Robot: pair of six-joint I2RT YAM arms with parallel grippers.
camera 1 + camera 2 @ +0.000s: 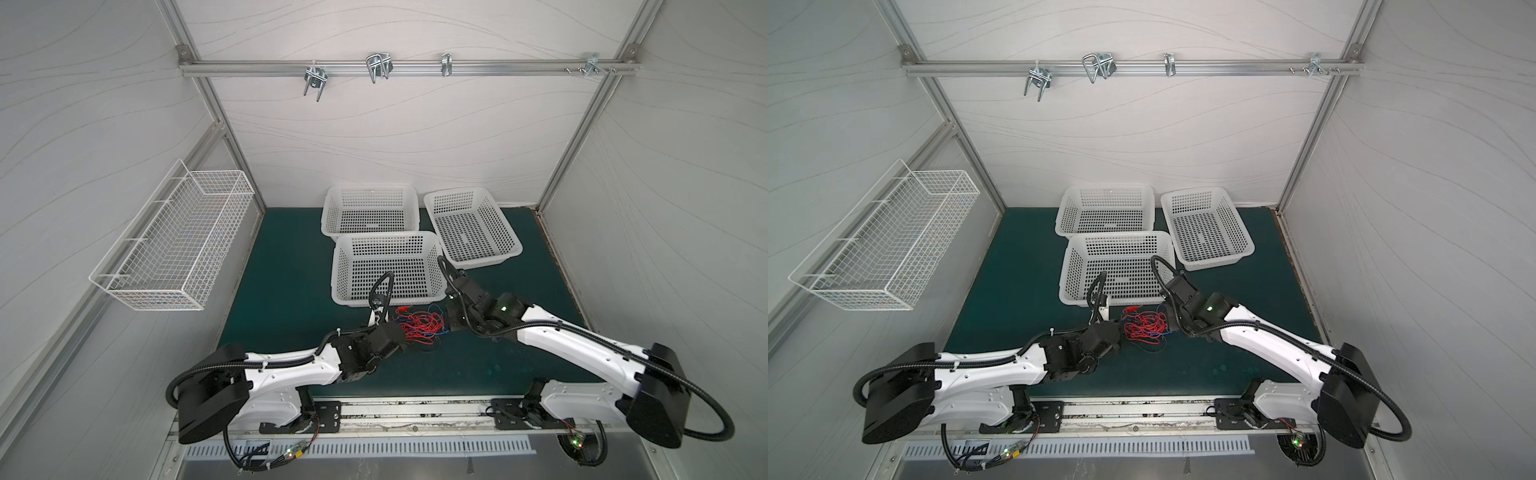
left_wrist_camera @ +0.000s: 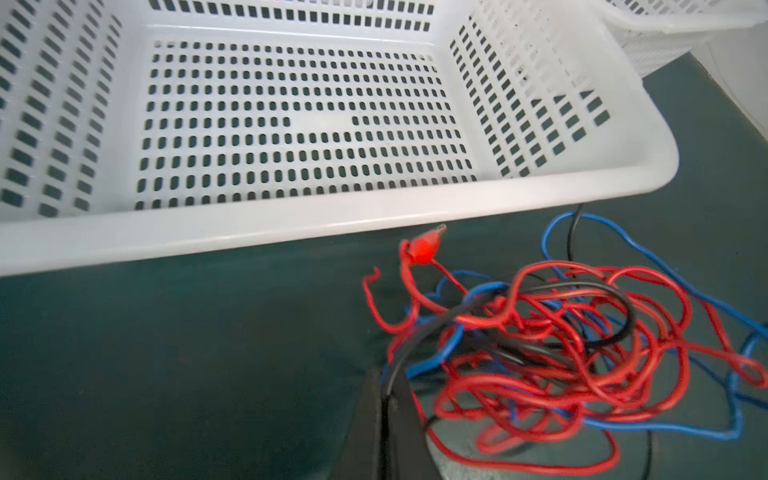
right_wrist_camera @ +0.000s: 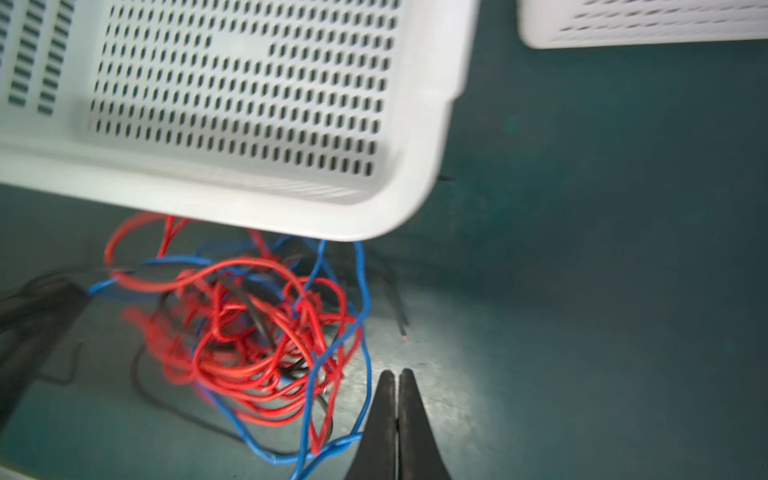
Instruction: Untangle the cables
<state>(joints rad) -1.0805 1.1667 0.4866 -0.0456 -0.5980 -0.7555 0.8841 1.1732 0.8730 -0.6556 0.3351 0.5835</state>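
**Cables** [image 1: 419, 326]: one loose tangle, mostly red with some blue and black strands. It lies on the green counter [image 1: 282, 270], just in front of the near basket [image 1: 386, 237] and between the two arms. Both top views show the cables [image 1: 1144, 328] in that place

**Red plug** [image 2: 424, 249]: sits on a red strand at the tangle's edge, close to the near basket's rim [image 2: 291, 224] but apart from it

**Left tool** [image 2: 386, 419]: fingers pressed together at the left edge of the tangle. A black cable [image 2: 629, 318] loops through the heap and runs into the seam between the fingers, where it is pinched

**Right tool** [image 3: 399, 411]: fingers closed flat on each other, low over the counter at the right edge of the tangle. A blue cable [image 3: 360, 266] runs down to the side of one finger; whether it is caught there cannot be told

**Near basket**: white, perforated plastic. Its front rim partly overhangs the far strands of the tangle in the right wrist view

**Rear baskets**: two more of the same kind stand behind it. One [image 1: 371, 191] touches the near basket's far rim; the other [image 1: 457, 193] is to the right, turned at an angle

**Wire basket** [image 1: 174, 241]: white, fixed to the left wall

**Rail** [image 1: 519, 66]: aluminium, runs across the back wall and carries metal hooks [image 1: 378, 66]
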